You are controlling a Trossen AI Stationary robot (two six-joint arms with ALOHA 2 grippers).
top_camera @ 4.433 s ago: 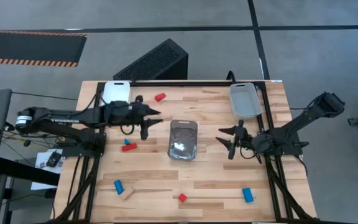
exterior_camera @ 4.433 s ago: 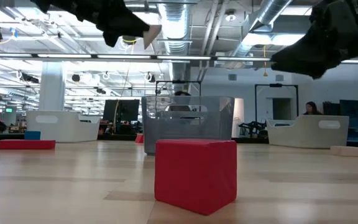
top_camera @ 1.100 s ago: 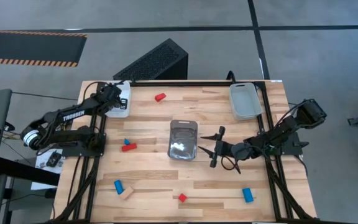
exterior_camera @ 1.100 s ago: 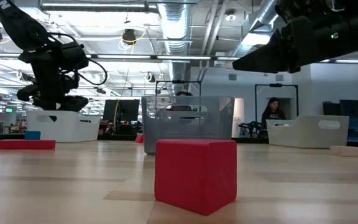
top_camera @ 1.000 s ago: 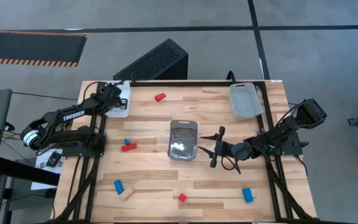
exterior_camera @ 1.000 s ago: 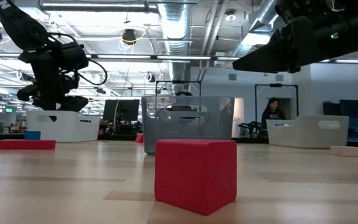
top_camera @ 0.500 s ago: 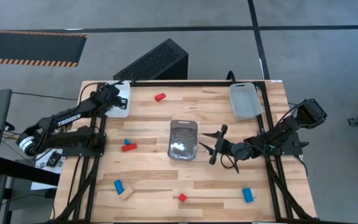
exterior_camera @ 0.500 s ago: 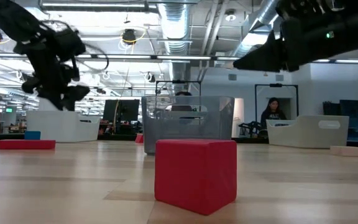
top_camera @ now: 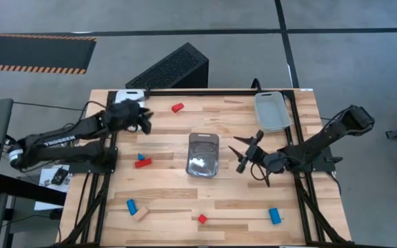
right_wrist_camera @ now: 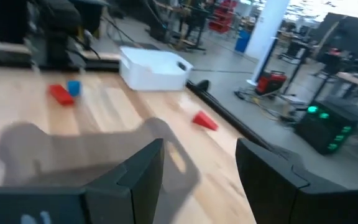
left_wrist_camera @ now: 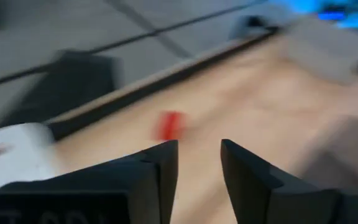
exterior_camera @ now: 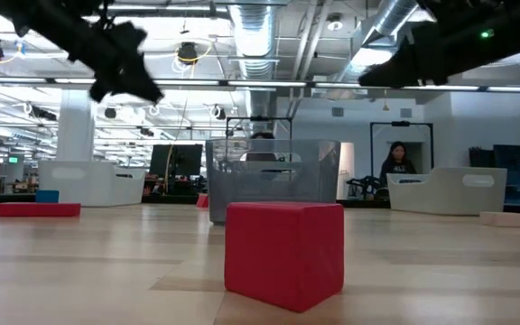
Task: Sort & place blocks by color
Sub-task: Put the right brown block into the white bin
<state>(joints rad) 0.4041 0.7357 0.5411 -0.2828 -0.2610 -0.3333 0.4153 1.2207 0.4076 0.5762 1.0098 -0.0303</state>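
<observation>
Left end effector (top_camera: 145, 121) has swung off the white tray (top_camera: 124, 97) over bare worktop (top_camera: 171, 207), fingers slightly apart, empty. Right end effector (top_camera: 243, 153) hovers beside the clear tray (top_camera: 203, 154), fingers spread, empty. Nearest red block (top_camera: 178, 107) lies by the far edge, open wood around it.

Bright even light, left wrist view blurred

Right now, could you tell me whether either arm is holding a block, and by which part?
Nothing is held. The left gripper shows empty space between its fingers, and so does the right gripper.
</observation>
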